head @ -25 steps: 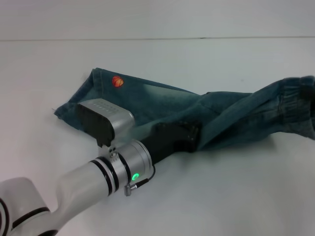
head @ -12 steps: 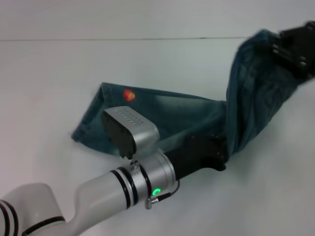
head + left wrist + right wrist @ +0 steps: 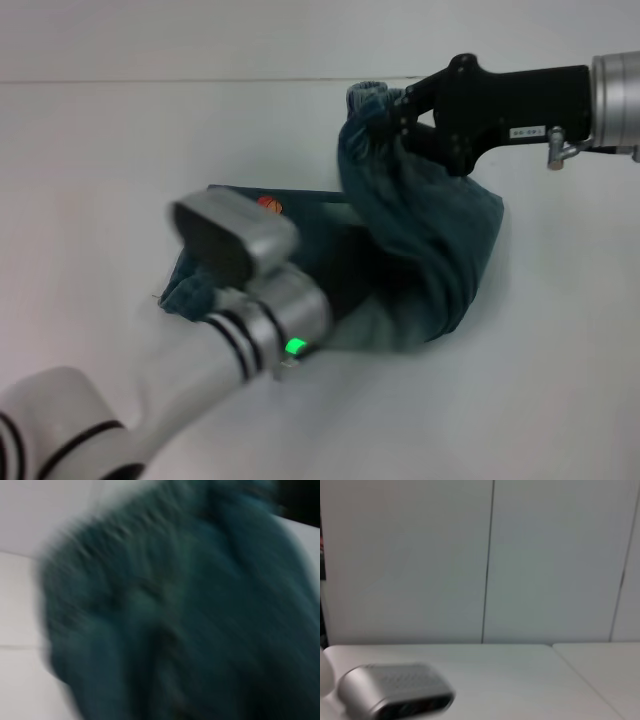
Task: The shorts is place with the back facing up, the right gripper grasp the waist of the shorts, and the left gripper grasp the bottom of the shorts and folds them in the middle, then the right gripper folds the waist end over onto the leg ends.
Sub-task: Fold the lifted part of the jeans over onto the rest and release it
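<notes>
On the left, the left end effector (image 3: 335,285) sits against the lower shorts (image 3: 440,250) lying on the white surface (image 3: 100,150); whether it grips them cannot be told. To the right, the right end effector (image 3: 405,118) pinches the waist of the shorts (image 3: 372,100) aloft. The leg ends (image 3: 185,290) lie leftward and lower, under the left arm.

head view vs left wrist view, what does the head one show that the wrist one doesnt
Only the head view shows the right gripper shut on the waist of the shorts, lifted above the table, the small orange patch, and the left arm reaching in from below, its gripper hidden among the cloth. Only the left wrist view gives a close look at the denim, which fills almost the whole picture, blurred. Both share the shorts and a bit of white table.
</notes>
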### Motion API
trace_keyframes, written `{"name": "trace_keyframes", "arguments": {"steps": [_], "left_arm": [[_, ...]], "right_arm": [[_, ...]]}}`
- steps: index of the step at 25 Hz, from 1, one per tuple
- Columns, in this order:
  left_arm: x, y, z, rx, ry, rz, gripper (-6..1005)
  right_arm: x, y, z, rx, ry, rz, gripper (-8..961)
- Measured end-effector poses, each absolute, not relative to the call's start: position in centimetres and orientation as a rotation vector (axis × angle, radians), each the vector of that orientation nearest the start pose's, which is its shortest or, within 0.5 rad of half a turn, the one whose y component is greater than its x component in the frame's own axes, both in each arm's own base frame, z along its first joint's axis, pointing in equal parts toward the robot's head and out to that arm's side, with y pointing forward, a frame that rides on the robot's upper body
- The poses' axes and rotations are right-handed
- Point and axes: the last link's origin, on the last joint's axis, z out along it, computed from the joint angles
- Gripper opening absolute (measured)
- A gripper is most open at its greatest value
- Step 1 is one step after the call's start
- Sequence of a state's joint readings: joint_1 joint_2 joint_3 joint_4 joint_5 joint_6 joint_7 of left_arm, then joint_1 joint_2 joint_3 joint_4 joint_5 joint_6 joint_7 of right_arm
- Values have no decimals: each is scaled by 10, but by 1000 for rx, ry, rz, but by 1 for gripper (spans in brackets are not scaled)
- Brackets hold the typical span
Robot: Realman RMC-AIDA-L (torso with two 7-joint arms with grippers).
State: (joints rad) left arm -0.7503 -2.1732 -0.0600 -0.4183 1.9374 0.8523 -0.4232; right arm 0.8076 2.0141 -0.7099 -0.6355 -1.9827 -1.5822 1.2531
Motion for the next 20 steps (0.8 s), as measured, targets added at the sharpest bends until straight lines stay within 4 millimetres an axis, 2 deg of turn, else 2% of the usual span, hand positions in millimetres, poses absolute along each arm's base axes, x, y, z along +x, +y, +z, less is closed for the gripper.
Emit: {"name": "trace_keyframes", "arguments": {"steps": [2,5,6,9,13,15,20], "left_arm": [[-198,327,-161,-2238,-818,-852,60],[-224,337,-138,-2142,-798,-838,62],[-242,339,-122,-2085,-781,-842,63],[-260,339,-101,-2031,-746,-856,64],[-290,326,-61,-1955,-655,-901,65],[-303,313,-39,-1944,-599,-926,65],[-323,283,-4,-2030,-571,-954,68]], "right_arm": [[168,394,15,-2845,45,691,46],[169,393,14,-2844,66,698,45],[169,393,15,-2837,76,702,50],[171,392,18,-2822,99,708,65],[170,392,17,-2824,108,710,85],[167,392,15,-2830,102,710,95],[158,392,7,-2867,63,688,120]]}}
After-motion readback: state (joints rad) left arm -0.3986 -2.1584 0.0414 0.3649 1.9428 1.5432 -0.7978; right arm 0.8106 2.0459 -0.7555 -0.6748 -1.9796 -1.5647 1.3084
